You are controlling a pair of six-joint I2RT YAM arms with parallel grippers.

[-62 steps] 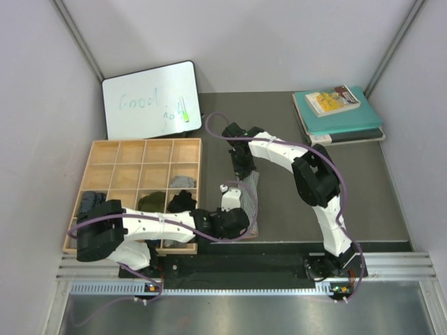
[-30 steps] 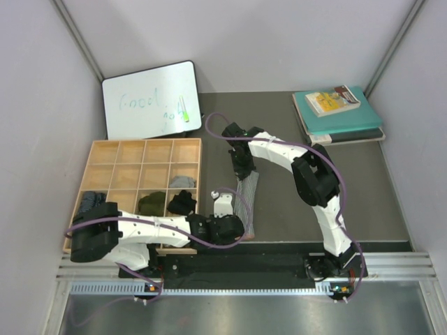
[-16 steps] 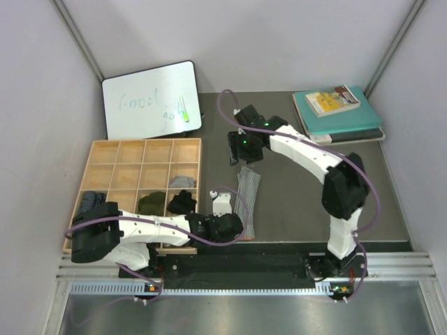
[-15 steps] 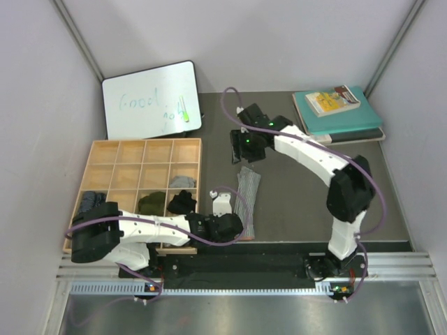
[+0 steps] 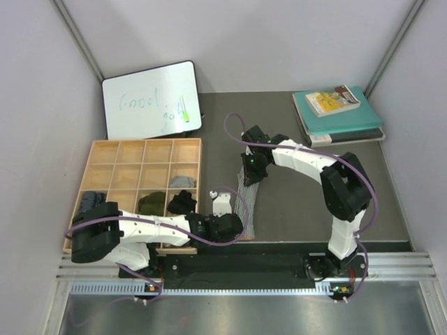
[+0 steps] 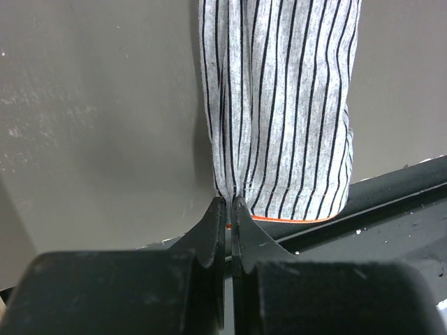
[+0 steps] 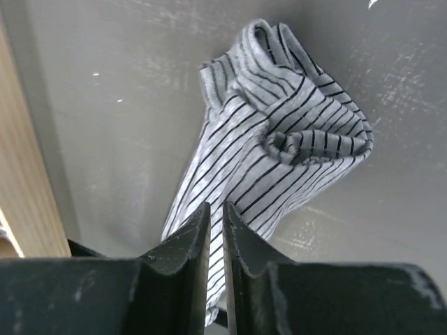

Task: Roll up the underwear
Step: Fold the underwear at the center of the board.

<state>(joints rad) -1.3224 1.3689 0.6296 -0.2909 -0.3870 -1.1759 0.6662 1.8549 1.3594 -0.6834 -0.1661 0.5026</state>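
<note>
robot arms: 2 (left arm [image 5: 140,227], right arm [image 5: 307,157]) | wooden tray [image 5: 129,155]: 1 | cloth bundles [image 5: 151,202] in tray: 4 | striped garment [image 5: 244,202] on counter [image 5: 293,202]: 1 | whiteboard [image 5: 150,98]: 1 | book stack [image 5: 342,115], upper right: 1

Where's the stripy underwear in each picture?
Top camera: the stripy underwear lies low in the middle, on the grey table.
Left wrist: top middle, running down to the left claw.
Right wrist: in the middle, its far end curled up.
Shared landmark: the grey table lies under it in all three.
</note>
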